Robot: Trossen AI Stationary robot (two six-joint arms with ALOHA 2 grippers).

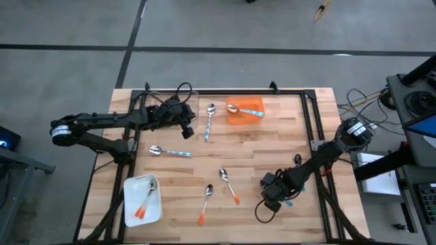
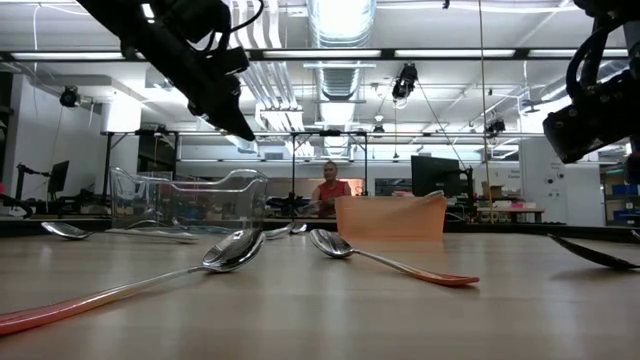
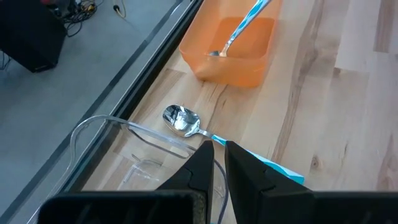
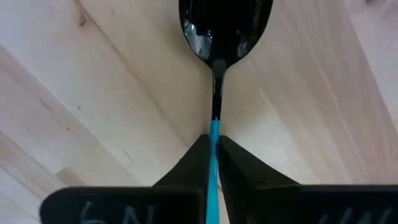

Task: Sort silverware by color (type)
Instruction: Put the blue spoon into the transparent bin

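Dark-bowled spoon [image 4: 219,37], teal handle, clamped in right gripper [image 4: 213,152]; bowl plain in right wrist view and low view. Left gripper [image 3: 214,163] closed, empty.

In the high view the right gripper [image 1: 275,195] hides most of the dark-bowled spoon [image 4: 217,68]. In the right wrist view, the spoon's teal handle end is cut off behind the fingers [image 4: 193,168].
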